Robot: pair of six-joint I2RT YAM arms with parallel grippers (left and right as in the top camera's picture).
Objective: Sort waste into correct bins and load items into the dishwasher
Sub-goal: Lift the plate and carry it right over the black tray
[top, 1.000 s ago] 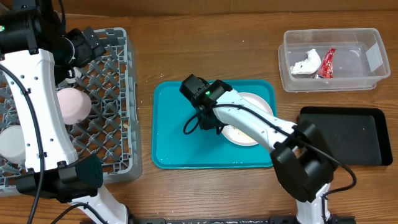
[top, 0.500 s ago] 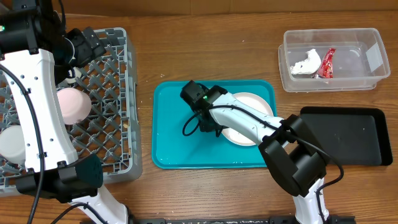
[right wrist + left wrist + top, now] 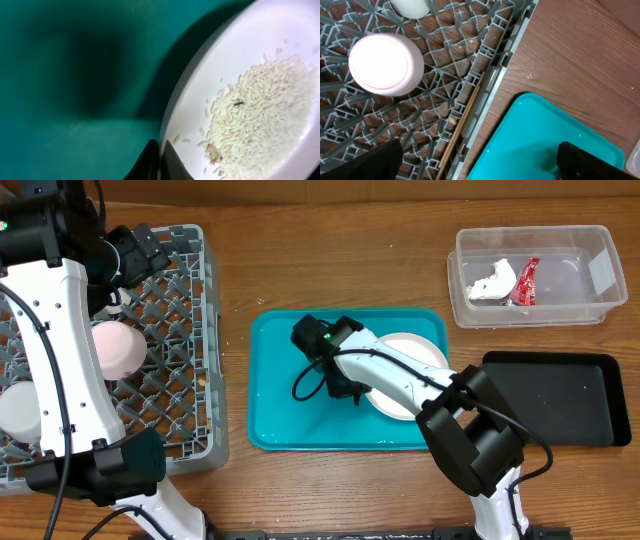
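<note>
A smaller round white dish point(image 3: 418, 358) with rice-like crumbs point(image 3: 260, 120) lies on the teal serving tray point(image 3: 285, 415). My right gripper point(image 3: 352, 388) is shut on the dish's left rim point(image 3: 190, 100); its fingertips point(image 3: 161, 157) pinch the edge. My left gripper point(image 3: 480, 165) is open and empty, over the right edge of the grey dish rack point(image 3: 175, 380). A white cup point(image 3: 118, 348) stands mouth-down in the rack point(image 3: 385, 64). The clear tub point(image 3: 535, 312) holds the white napkin point(image 3: 492, 282) and the red wrapper point(image 3: 526, 281). The black tray point(image 3: 560, 395) is at the right.
A thin wooden chopstick point(image 3: 465, 120) lies along the rack's right edge. Another round white item point(image 3: 20, 410) sits in the rack at the far left, partly hidden by the left arm. Bare wood lies between rack and teal tray point(image 3: 560, 60).
My right gripper and the white dish have shifted slightly right and toward the front on the teal tray. The left arm has not moved.
</note>
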